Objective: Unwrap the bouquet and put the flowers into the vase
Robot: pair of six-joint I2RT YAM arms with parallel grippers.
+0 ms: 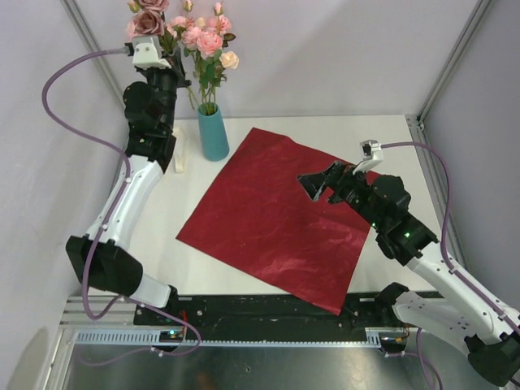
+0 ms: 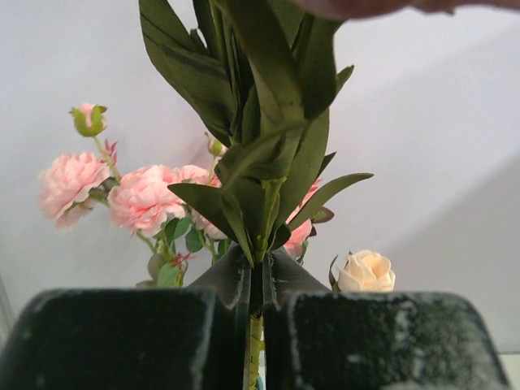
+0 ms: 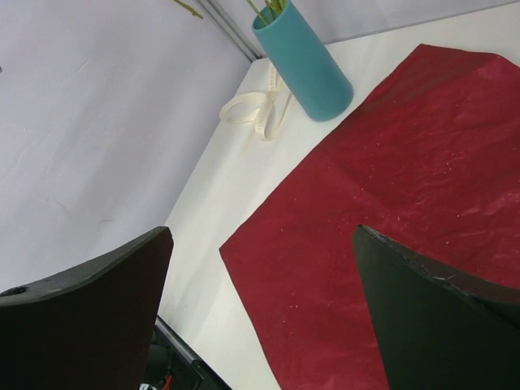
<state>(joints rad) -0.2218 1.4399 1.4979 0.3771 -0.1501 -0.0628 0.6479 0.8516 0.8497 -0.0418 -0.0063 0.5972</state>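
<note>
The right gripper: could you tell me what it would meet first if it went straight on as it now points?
Most likely the teal vase or the wall beyond it: the open right gripper hangs over the red wrapping paper, pointing almost level. On a steeper line, the red paper lies below; depth is unclear.

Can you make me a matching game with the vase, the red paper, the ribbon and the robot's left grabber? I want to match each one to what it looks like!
Things:
1. vase
2. wrapping paper
3. ribbon
4. left gripper

Descriptions:
A. dark red, spread flat on the table
B. shut on a flower stem
C. teal, standing upright
D. cream, lying beside the vase

Pairs: 1-C, 2-A, 3-D, 4-B
</note>
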